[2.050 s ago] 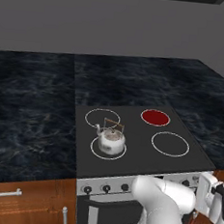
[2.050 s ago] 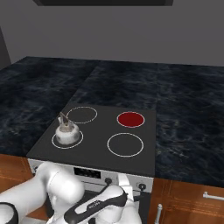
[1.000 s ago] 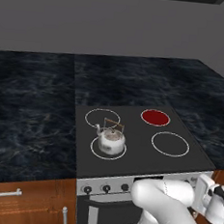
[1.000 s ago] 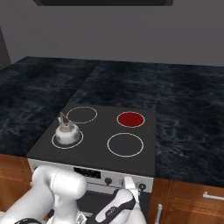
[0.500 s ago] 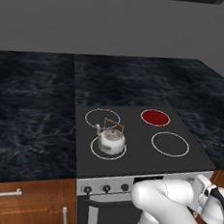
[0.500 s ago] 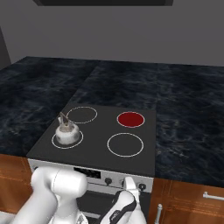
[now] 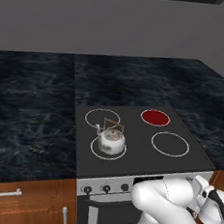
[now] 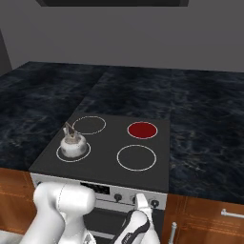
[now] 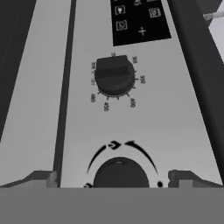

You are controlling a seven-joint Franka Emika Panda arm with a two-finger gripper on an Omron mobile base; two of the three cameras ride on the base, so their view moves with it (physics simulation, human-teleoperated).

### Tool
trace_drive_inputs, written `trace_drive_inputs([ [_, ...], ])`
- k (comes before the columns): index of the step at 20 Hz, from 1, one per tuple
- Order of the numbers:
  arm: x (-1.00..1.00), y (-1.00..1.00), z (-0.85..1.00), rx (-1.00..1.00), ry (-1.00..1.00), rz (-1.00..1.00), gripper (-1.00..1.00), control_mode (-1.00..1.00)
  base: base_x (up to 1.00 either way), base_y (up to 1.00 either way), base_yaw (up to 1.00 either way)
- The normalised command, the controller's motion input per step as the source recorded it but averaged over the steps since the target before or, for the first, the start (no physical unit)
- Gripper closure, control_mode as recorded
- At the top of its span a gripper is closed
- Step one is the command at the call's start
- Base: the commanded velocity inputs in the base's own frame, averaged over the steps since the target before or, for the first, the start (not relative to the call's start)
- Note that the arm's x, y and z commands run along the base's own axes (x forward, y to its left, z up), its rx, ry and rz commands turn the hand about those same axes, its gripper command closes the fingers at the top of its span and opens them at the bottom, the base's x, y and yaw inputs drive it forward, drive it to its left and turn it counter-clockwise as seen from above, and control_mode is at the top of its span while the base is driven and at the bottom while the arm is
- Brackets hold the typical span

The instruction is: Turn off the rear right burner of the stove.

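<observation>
I count one stove (image 7: 134,155), seen from both base cameras. Its glass top carries four round zones: three are thin white ring outlines and one, the rear right burner (image 7: 155,117), is a solid red disc. One kettle (image 7: 111,140) stands on the front left ring.

On the silver front panel in my left base view I count three small dark knobs (image 7: 106,187) left of the arm. My right base view shows two knobs. My hand view shows two knobs (image 9: 114,75) and one black display panel (image 9: 139,19).

I see two drawer handles, one per base view (image 7: 2,193), plus two upright cabinet handles (image 7: 65,218).
</observation>
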Motion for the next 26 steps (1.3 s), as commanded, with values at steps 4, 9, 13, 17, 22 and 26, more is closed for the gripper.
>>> trace_drive_inputs([
  [4, 0.08, -0.11, -0.12, 0.0, -0.03, 0.0, -1.0, -1.0, 0.0, 0.0, 0.0],
  [9, 0.02, -0.02, -0.01, 0.0, -0.06, 0.0, -1.0, -1.0, 0.0, 0.0, 0.0],
  [13, 0.0, 0.0, 0.0, 0.0, -0.04, 0.0, -1.0, -1.0, 0.0, 0.0, 0.0],
  [17, 0.0, 0.0, 0.0, 0.0, -0.01, 0.0, -1.0, -1.0, 0.0, 0.0, 0.0],
  [22, 0.0, 0.0, 0.0, 0.0, 0.0, 0.0, -1.0, -1.0, 0.0, 0.0, 0.0],
  [26, 0.0, 0.0, 0.0, 0.0, 0.0, 0.0, -1.0, -1.0, 0.0, 0.0, 0.0],
])
